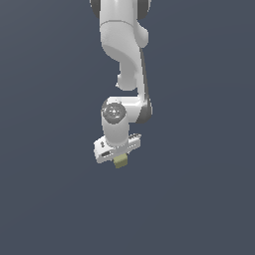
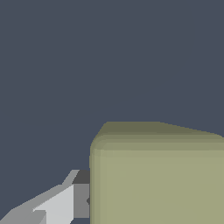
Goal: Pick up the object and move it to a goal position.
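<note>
Seen in the exterior view: white Panda arm (image 1: 127, 55) reaching down from the top edge over a plain dark grey-blue ground (image 1: 45, 189), wrist turned so the broad white gripper (image 1: 119, 155) sits tilted, higher toward the exterior view's right. Directly under the gripper body, at about the middle of its width, a small pale yellow-olive cube (image 1: 120, 162), only its lower part peeking out beneath the white housing, much narrower than the gripper itself. Fingers not separately visible from this camera, hidden behind the housing and the cube. In the wrist view: cube (image 2: 157, 175) very close to the lens, filling much of the frame, plain matte faces, rounded edges. Pressed flush against one side face, a grey and white fingertip (image 2: 65, 203), no gap visible between pad and cube. Opposite finger out of frame, so contact on that side not confirmed. Clenched on the cube by all appearances. Whether resting on the ground or lifted clear: cannot tell, no shadow or contact line to judge by.
</note>
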